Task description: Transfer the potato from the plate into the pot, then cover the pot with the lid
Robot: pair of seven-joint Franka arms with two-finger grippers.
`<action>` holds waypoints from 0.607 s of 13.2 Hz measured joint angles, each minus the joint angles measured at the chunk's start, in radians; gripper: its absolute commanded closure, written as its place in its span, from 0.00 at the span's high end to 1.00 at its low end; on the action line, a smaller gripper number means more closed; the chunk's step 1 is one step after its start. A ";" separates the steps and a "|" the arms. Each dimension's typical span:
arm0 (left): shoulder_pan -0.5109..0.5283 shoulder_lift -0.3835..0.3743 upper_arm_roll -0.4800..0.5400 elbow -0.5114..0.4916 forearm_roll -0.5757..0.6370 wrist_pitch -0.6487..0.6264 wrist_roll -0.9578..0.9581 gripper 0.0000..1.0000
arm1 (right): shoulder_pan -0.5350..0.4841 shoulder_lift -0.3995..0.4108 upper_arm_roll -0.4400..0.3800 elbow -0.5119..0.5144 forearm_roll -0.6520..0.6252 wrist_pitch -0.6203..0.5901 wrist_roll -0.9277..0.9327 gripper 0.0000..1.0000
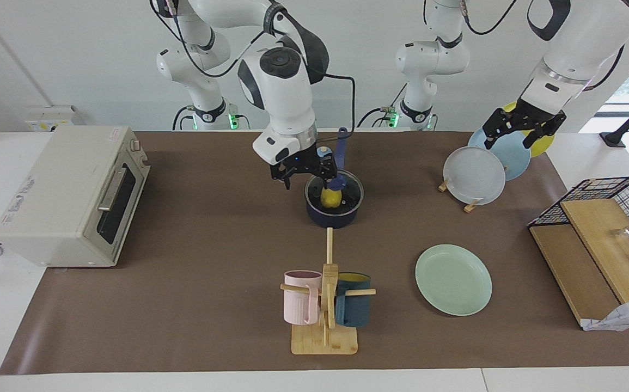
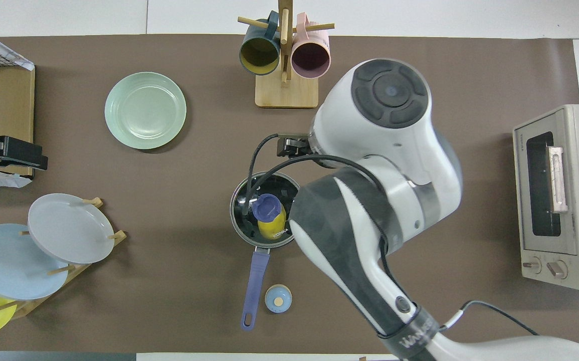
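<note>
Potato (image 2: pixel 272 226) — in the pot (image 2: pixel 241 226) under the lid (image 2: pixel 267 206), long axis roughly along the pot handle (image 2: pixel 252 288), which points toward the robots. Right gripper (image 1: pixel 304 173) — raised beside the pot, jaws open, empty. Left gripper (image 1: pixel 521 128) waits over the plate rack (image 1: pixel 475 175); jaws open. Plate (image 1: pixel 453 279) bare.

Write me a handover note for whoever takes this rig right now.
Right gripper: open, empty, raised beside the pot.
Left gripper: open, empty, waiting over the plate rack.
The potato is in the pot, and the glass lid sits on the pot. The mint-green plate is bare.
Done: transfer and covering, by the look of it.
Left: check that the lid sits flat, then retract the right arm.
</note>
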 measured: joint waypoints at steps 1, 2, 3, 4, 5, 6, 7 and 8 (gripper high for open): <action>0.000 0.000 0.000 0.000 0.000 0.000 0.000 1.00 | -0.047 -0.020 -0.001 0.022 -0.003 -0.061 -0.046 1.00; 0.000 0.000 0.000 0.000 0.000 0.000 0.000 1.00 | -0.095 -0.042 -0.002 0.042 -0.012 -0.122 -0.094 1.00; 0.000 0.000 0.000 0.000 0.000 0.000 0.000 1.00 | -0.140 -0.063 -0.003 0.062 -0.032 -0.185 -0.144 1.00; 0.000 0.000 0.000 0.000 0.000 0.000 0.000 1.00 | -0.181 -0.082 -0.003 0.084 -0.052 -0.251 -0.192 1.00; 0.000 0.000 0.000 0.000 0.000 0.000 0.000 1.00 | -0.212 -0.097 -0.004 0.107 -0.068 -0.306 -0.235 1.00; 0.000 0.000 0.000 0.000 0.000 0.000 0.000 1.00 | -0.232 -0.115 -0.006 0.122 -0.085 -0.343 -0.275 1.00; 0.000 0.000 0.000 0.000 0.000 0.000 0.000 1.00 | -0.247 -0.137 -0.010 0.121 -0.097 -0.366 -0.302 1.00; 0.000 0.000 0.000 0.000 0.000 0.000 0.000 1.00 | -0.263 -0.157 -0.014 0.112 -0.110 -0.382 -0.322 1.00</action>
